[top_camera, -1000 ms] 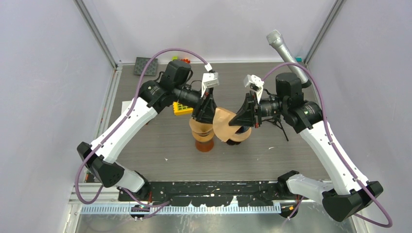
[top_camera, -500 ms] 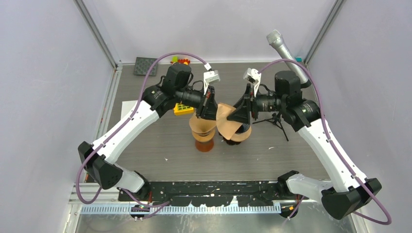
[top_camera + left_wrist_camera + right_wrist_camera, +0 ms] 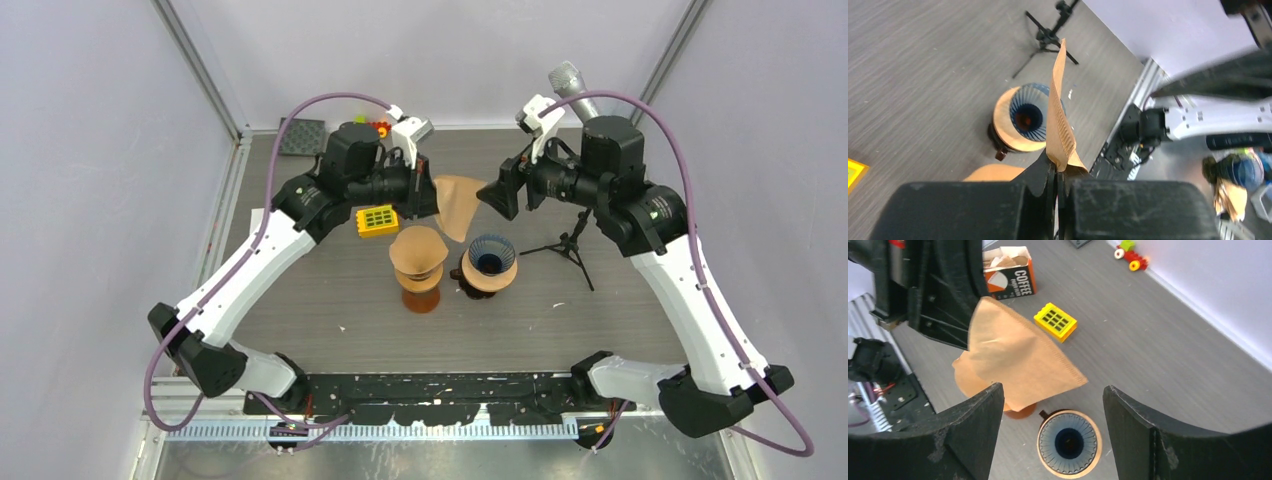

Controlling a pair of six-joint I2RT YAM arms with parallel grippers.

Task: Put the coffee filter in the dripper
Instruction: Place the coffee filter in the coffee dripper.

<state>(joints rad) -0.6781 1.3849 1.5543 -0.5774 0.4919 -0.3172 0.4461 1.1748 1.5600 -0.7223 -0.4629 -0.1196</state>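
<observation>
The coffee filter (image 3: 455,205) is a brown paper cone, pinched by one edge in my left gripper (image 3: 432,195) and hanging in the air behind the dripper. The left wrist view shows the filter (image 3: 1058,115) edge-on, rising from the shut left gripper (image 3: 1058,167). The dripper (image 3: 488,258) has a tan rim and a ribbed blue inside, and it stands on the table with nothing in it. My right gripper (image 3: 497,195) hovers open just right of the filter, not touching it. In the right wrist view the dripper (image 3: 1069,442) lies below the open right gripper (image 3: 1053,390), with the filter (image 3: 1018,360) up and to the left.
A tan cone on a brown stand (image 3: 418,262) sits just left of the dripper. A yellow block (image 3: 377,220) lies behind it. A coffee-filter box (image 3: 1008,270), a small tripod (image 3: 570,245), a microphone (image 3: 580,95), a dark mat (image 3: 300,135) and coloured toys (image 3: 372,125) stand around.
The right gripper has let go of the filter, opened wide and drawn back. The left gripper has shut on the filter and moved it back from over the dripper.
</observation>
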